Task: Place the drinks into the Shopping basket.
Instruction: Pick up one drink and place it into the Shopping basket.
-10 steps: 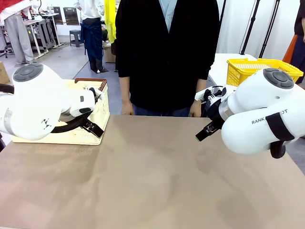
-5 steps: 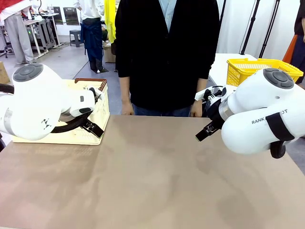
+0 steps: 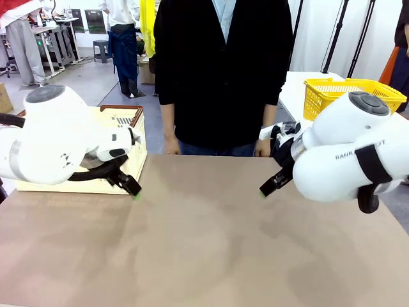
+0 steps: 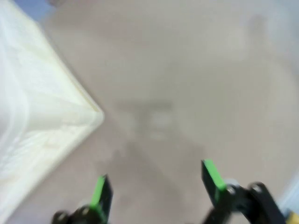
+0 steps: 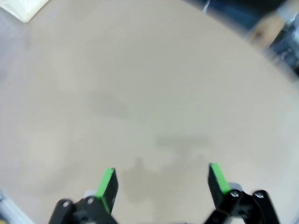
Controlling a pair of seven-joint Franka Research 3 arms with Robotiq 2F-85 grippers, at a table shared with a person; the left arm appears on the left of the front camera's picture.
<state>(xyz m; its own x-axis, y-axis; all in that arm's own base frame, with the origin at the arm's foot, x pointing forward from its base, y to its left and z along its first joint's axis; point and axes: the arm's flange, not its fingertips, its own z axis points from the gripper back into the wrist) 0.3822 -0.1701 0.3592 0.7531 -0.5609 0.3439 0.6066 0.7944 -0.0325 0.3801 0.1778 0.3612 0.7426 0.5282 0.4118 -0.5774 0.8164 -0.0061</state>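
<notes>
At bench (image 3: 204,256) far-left corner: Shopping basket (image 3: 139,148), cream, slotted sides, brown rim, upright, partly hidden behind the white left arm. Left end effector (image 3: 132,188) is low over the bench just beside the basket's near-right corner, angled down toward the middle. Left wrist view is blurred: left end effector (image 4: 156,179) has its green pads wide apart with nothing between them, bare bench beyond, and the basket corner (image 4: 46,116) up-left of the fingers, probably not touching.

Right end effector (image 3: 268,188) is over the right half of the bench, tilted down and inward, well apart from the basket. Right wrist view: right end effector (image 5: 162,179) fully spread, empty, plain tan surface under it, a sliver of basket corner (image 5: 23,8) at top left.

Person (image 3: 223,70) in dark top stands at the far edge, middle, hands (image 3: 170,146) hanging at the bench edge. Yellow mesh basket (image 3: 332,94) sits on a white table (image 3: 300,86) behind, far right.
</notes>
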